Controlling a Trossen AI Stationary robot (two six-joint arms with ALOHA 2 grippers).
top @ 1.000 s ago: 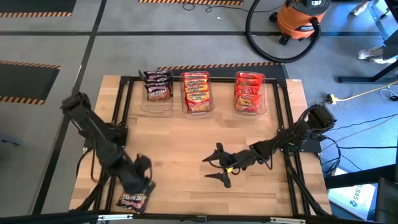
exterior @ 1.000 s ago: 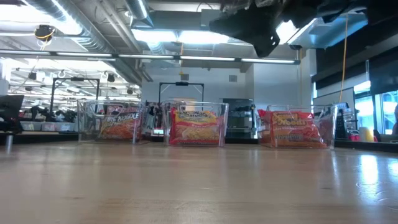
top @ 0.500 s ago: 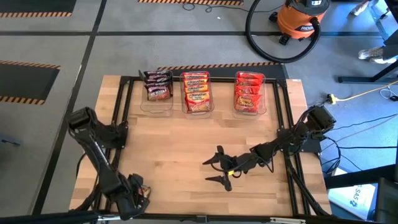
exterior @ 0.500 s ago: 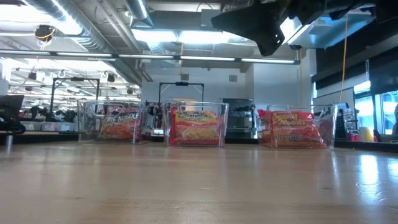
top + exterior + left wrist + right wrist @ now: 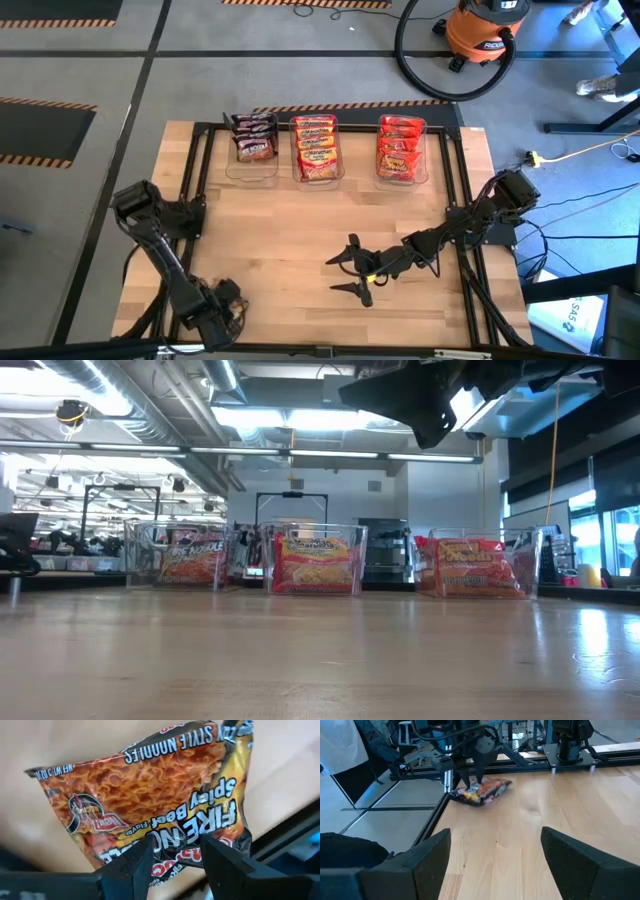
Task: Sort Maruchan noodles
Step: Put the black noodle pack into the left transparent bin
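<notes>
Glossy dark-orange noodle pkt (image 5: 150, 805) in the air just above table's near-left corner, being pinched by left gripper (image 5: 172, 857); possibly slipping w/ thin edge grip. Right gripper (image 5: 350, 270) hovering mid-table, fingers spread.

We count three tubs at the table's far edge: a left tub (image 5: 252, 150), a middle tub (image 5: 317, 150) and a right tub (image 5: 402, 150), each holding stacked packets whose number we cannot tell. One more packet (image 5: 150, 805) is held in the left gripper. We see two arms, a left gripper (image 5: 175, 860) and a right gripper (image 5: 350, 272).
</notes>
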